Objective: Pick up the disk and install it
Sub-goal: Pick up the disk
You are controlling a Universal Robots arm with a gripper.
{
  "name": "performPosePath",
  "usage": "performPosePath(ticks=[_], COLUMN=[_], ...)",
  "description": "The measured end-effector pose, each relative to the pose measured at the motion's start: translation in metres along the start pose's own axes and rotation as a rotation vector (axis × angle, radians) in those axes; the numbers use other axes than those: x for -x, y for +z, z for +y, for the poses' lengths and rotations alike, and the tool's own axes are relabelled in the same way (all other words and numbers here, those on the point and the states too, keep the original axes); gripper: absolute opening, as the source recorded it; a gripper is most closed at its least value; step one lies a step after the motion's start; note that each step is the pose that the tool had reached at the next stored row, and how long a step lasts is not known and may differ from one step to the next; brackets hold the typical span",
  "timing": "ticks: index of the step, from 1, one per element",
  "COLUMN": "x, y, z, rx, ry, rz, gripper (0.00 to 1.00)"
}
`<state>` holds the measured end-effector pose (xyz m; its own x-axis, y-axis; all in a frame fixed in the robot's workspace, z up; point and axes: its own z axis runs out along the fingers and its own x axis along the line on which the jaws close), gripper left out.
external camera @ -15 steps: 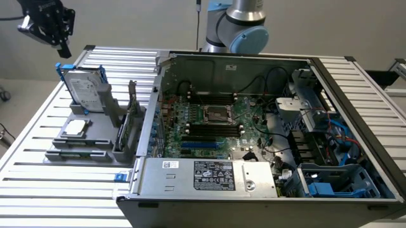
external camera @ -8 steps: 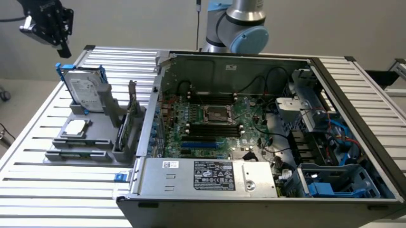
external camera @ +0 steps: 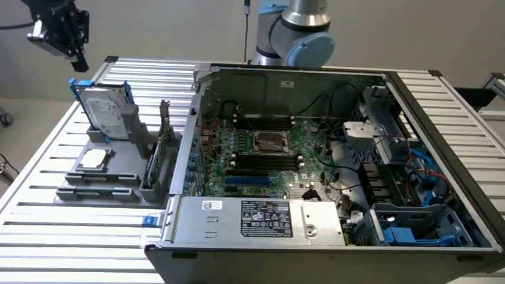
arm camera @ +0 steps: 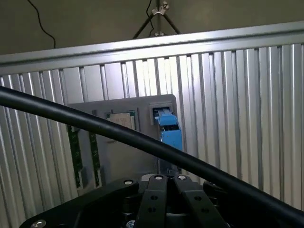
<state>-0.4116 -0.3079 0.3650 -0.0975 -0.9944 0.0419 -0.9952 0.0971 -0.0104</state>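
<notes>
The disk (external camera: pixel 106 111) stands upright in a grey holder (external camera: pixel 103 177) on the exterior view's left; it is silver with a white label and a blue carrier. My gripper (external camera: pixel 77 59) hangs in the air above it and slightly toward the exterior view's left, not touching it. In the wrist view the fingers (arm camera: pixel 156 187) are pressed together with nothing between them, so the gripper (arm camera: pixel 167 181) is shut. Beyond them the disk's blue carrier edge (arm camera: pixel 169 130) shows end-on in the grey holder (arm camera: pixel 137 156).
The holder also carries a small square silver chip (external camera: pixel 93 158) and upright cards (external camera: pixel 162 148). An open computer case (external camera: pixel 316 148) with a labelled grey box (external camera: pixel 261 219) and blue bay (external camera: pixel 418 228) fills the middle. A black cable (arm camera: pixel 95 124) crosses the wrist view. The table (external camera: pixel 63 236) is slatted aluminium.
</notes>
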Motion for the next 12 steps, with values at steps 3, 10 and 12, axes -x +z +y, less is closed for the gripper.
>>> performPosePath(ticks=[3, 10, 12], x=[-0.0002, -0.0004, -0.0002], y=[0.0002, 0.0021, 0.0022], z=[0.0018, 0.0056, 0.0071], rx=[0.0034, 0.0043, 0.0063], ry=[-0.009, -0.041, -0.045], rz=[-0.0036, -0.0146, -0.0169], gripper=[0.11, 0.11, 0.11])
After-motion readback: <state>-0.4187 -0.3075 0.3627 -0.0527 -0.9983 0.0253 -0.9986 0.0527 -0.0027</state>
